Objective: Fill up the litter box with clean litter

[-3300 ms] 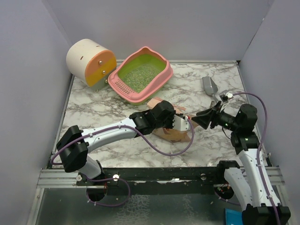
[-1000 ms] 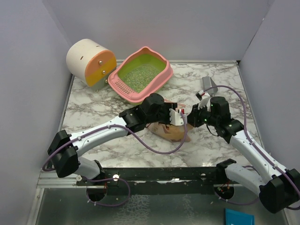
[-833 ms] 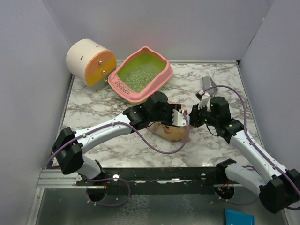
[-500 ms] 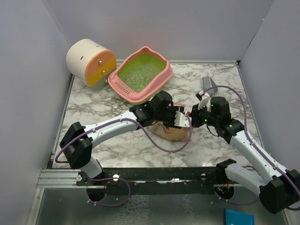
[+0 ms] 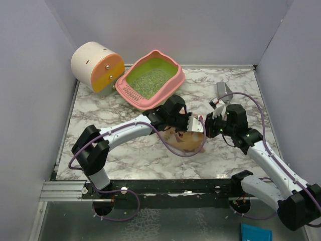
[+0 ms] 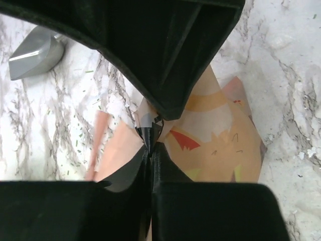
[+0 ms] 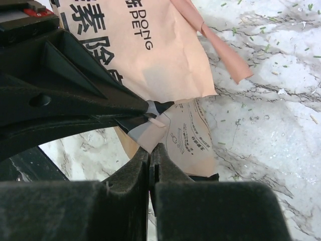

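The left end effector (image 6: 150,144) and right end effector (image 7: 151,149) both clamp the bag (image 5: 183,144) at its top edge. The litter box (image 5: 177,79) lies toward 11 o'clock, nearer the left arm.

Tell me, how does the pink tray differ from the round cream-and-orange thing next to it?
The tray is low, open and pink with a lime-green inside; the drum is a taller closed cylinder, cream and orange. The tray shows pale litter; the drum's inside is hidden. The tray's rim is wavy; the drum's wall is smooth. Both sit side by side at the far left of the table.
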Robot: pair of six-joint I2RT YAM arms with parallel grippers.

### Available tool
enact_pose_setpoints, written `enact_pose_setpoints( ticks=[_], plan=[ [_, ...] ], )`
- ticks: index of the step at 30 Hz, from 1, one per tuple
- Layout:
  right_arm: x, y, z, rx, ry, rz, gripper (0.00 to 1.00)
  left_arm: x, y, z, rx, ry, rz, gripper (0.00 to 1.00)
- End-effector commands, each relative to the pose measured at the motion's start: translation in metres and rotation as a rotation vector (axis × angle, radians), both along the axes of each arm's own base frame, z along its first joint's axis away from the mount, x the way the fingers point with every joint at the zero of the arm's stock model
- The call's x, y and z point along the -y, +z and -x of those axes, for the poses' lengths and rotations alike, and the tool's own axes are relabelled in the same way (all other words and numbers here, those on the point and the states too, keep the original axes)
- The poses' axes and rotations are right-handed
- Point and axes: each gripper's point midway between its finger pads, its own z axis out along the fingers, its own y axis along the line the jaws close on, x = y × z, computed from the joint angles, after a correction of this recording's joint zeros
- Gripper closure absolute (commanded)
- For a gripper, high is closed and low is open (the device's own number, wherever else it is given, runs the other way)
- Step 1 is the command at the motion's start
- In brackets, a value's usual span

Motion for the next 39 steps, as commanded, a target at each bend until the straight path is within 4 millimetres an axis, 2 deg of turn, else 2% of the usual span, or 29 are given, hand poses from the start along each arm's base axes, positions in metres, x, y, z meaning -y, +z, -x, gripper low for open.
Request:
enact_pose_setpoints(
  ticks=[1, 4, 5, 8, 10, 12, 14, 19, 21, 25, 26, 27, 30, 33, 36, 39],
  plan=[
    [0.002, 0.028, -0.015, 0.079, -0.043, -0.017, 0.93, 0.0, 0.015, -0.009, -0.02, -0.012, 0.021, 1.0],
    [0.013, 0.041, -0.029, 0.112, -0.147, -0.01, 0.65, -0.008, 0.024, -0.028, -0.018, 0.094, 0.034, 1.0],
    [0.016, 0.049, -0.034, 0.129, -0.182, -0.013, 0.59, -0.012, 0.03, -0.039, -0.009, 0.151, 0.051, 1.0],
    [0.03, 0.072, -0.051, 0.169, -0.317, -0.023, 0.53, -0.021, 0.04, -0.064, 0.009, 0.298, 0.07, 1.0],
    [0.034, 0.086, -0.061, 0.191, -0.363, -0.019, 0.47, -0.021, 0.045, -0.071, -0.003, 0.347, 0.074, 1.0],
    [0.042, 0.088, -0.071, 0.175, -0.424, 0.01, 0.43, -0.016, 0.047, -0.074, -0.033, 0.358, 0.076, 1.0],
    [0.05, 0.077, -0.08, 0.122, -0.488, 0.071, 0.41, -0.01, 0.039, -0.075, -0.079, 0.368, 0.07, 1.0],
    [0.068, 0.025, -0.095, -0.028, -0.635, 0.177, 0.4, 0.0, 0.032, -0.067, -0.15, 0.342, 0.085, 1.0],
    [0.071, 0.01, -0.098, -0.062, -0.652, 0.153, 0.4, -0.002, 0.034, -0.063, -0.145, 0.325, 0.095, 1.0],
    [0.083, -0.008, -0.1, -0.103, -0.668, 0.06, 0.43, -0.01, 0.031, -0.058, -0.123, 0.327, 0.095, 1.0],
    [0.088, -0.01, -0.101, -0.107, -0.678, 0.054, 0.44, -0.012, 0.037, -0.058, -0.112, 0.333, 0.105, 0.99],
    [0.093, -0.012, -0.102, -0.108, -0.686, 0.054, 0.44, -0.016, 0.036, -0.056, -0.108, 0.338, 0.1, 0.93],
    [0.106, -0.02, -0.106, -0.131, -0.714, 0.07, 0.44, -0.023, 0.038, -0.056, -0.09, 0.358, 0.102, 0.83],
    [0.118, -0.03, -0.108, -0.153, -0.745, 0.067, 0.43, -0.028, 0.052, -0.063, -0.06, 0.413, 0.134, 0.76],
    [0.133, -0.043, -0.106, -0.187, -0.801, 0.052, 0.43, -0.038, 0.08, -0.071, -0.011, 0.493, 0.218, 0.71],
    [0.152, -0.058, -0.103, -0.222, -0.884, 0.029, 0.43, -0.051, 0.108, -0.07, 0.047, 0.542, 0.319, 0.68]
  ],
)
